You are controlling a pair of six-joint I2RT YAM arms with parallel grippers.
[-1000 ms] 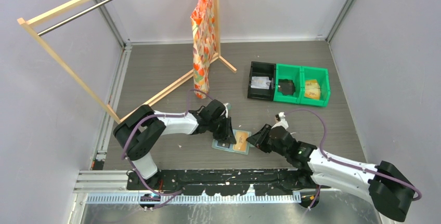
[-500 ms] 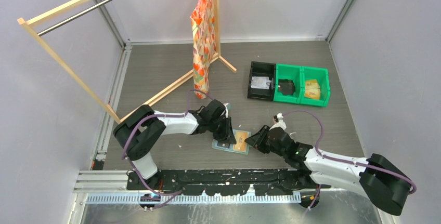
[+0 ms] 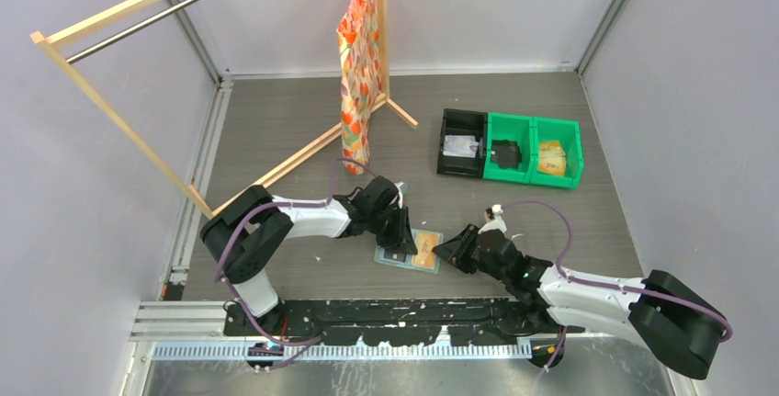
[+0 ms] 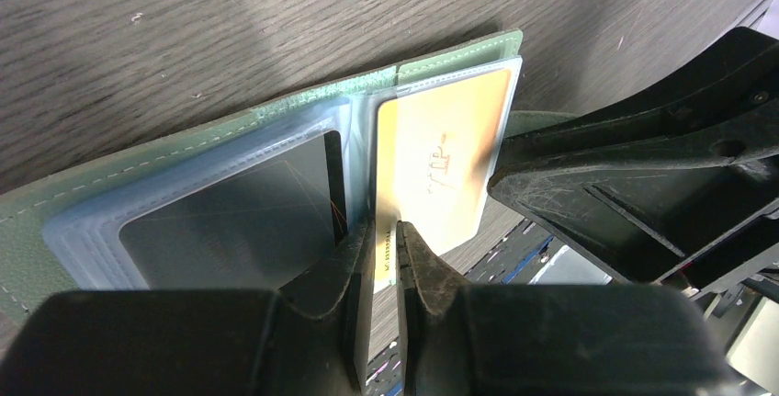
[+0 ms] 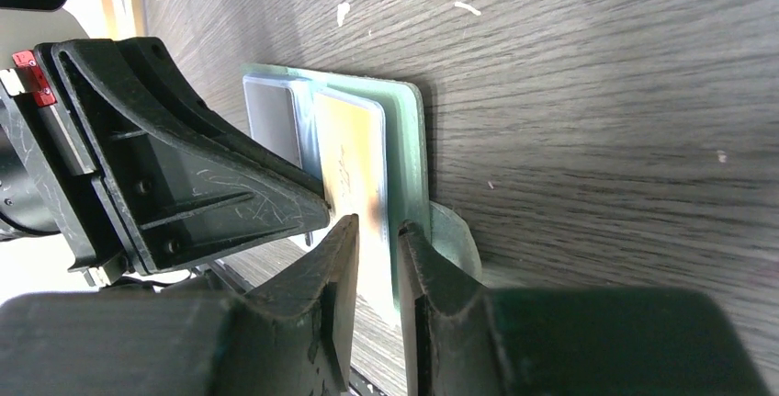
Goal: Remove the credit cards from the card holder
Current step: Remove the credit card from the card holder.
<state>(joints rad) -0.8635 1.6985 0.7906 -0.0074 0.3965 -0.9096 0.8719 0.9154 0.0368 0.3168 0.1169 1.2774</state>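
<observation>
Card holder [image 3: 409, 251] lies open and flat on the table [image 3: 570, 221], close to the near edge and between the two arms. Its fabric cover and clear sleeves look soft and light, so it would likely slide or lift unless pinned. The gold card [image 4: 450, 152] in its right pocket looks stiff, thin and slick, and is best pinched by its exposed end. Left gripper [image 4: 378, 231] has its jaws nearly together, seemingly clamped on the holder's edge at the fold. Right gripper [image 5: 372, 231] has its jaws slightly apart, straddling the gold card's end. The right wrist view best shows the snap tab [image 5: 455, 235] curling out beneath. The left wrist view best shows a dark panel [image 4: 239, 203], perhaps a second card, in the left pocket.
</observation>
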